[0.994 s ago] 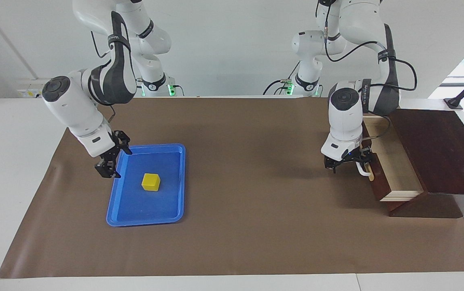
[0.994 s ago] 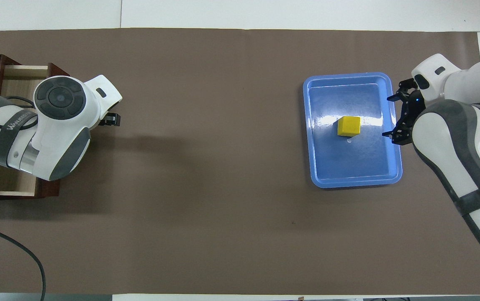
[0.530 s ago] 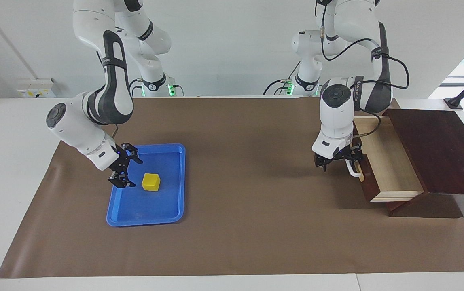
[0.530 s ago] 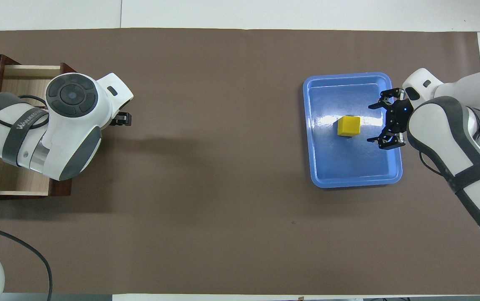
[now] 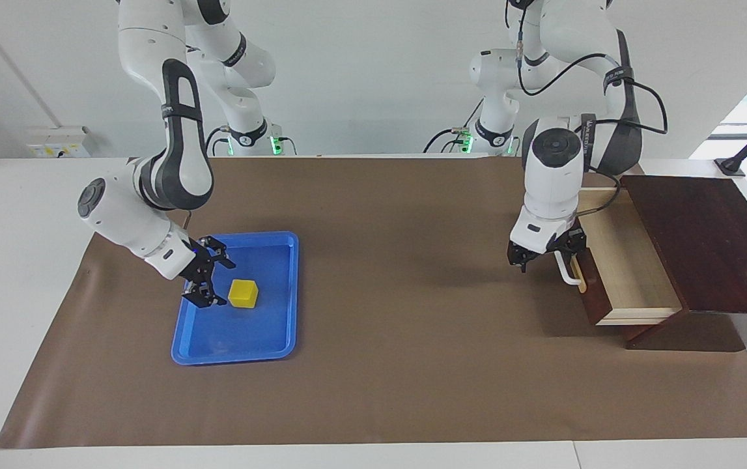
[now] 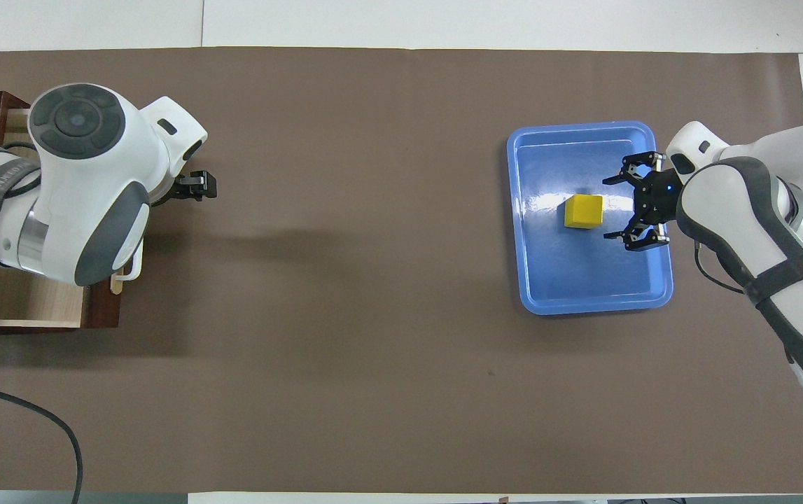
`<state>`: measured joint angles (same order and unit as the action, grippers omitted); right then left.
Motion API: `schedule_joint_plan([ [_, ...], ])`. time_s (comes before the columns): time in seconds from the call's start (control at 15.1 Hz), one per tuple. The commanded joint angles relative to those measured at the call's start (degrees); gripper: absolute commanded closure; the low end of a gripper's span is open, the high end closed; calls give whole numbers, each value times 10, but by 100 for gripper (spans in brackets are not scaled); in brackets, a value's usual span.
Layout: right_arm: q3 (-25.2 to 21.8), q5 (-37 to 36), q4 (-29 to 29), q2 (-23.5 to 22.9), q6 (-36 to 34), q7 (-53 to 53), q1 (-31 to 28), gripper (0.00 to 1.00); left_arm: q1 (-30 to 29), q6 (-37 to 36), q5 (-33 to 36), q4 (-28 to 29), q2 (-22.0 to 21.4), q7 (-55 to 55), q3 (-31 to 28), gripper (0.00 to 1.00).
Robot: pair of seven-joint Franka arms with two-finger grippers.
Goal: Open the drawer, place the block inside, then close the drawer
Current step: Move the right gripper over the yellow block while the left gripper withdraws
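Observation:
The block (image 5: 243, 293) is a small yellow cube that lies in the blue tray (image 5: 236, 335) toward the right arm's end of the table. My right gripper (image 5: 223, 284) is open and low over the tray, its jaws facing the block's side without touching it. It also shows in the overhead view (image 6: 608, 208) beside the block (image 6: 583, 211). The drawer (image 5: 627, 260) stands pulled out of the dark cabinet (image 5: 705, 241), its pale inside empty. My left gripper (image 5: 546, 256) is at the white handle (image 5: 566, 270), at the handle's end farther from the robots.
A brown mat (image 5: 399, 339) covers the table between the tray and the cabinet. In the overhead view the left arm covers most of the drawer (image 6: 23, 301); the tray (image 6: 583, 287) lies at the right arm's end.
My right gripper has moved in over the tray to just beside the block. The drawer came out a little further a second ago and has since stopped; my left hand moved out with it.

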<state>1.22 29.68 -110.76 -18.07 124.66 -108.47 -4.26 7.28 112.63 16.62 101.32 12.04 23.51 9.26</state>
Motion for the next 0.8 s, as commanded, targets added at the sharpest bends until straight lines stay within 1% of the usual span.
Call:
schedule_joint_plan([
  [0.0,4,14,-2,-2,5,-24,-5,0,4,-63,-51,-60,16,57,-6,0],
  [0.2,4,14,-4,-1,6,-30,-4,0,11,-82,-90,-83,19,239,-6,0],
  [0.33,4,14,-5,-2,23,-34,1,0,5,-92,-141,-95,18,357,-6,0],
  [0.46,4,14,-10,-5,33,-36,2,0,4,-84,-175,-96,17,474,-7,0],
  [0.66,4,15,-12,-6,36,-37,4,0,12,-79,-177,-100,18,640,-6,0],
  [0.73,4,15,-14,-5,35,-37,3,0,12,-71,-178,-103,19,711,-6,0],
])
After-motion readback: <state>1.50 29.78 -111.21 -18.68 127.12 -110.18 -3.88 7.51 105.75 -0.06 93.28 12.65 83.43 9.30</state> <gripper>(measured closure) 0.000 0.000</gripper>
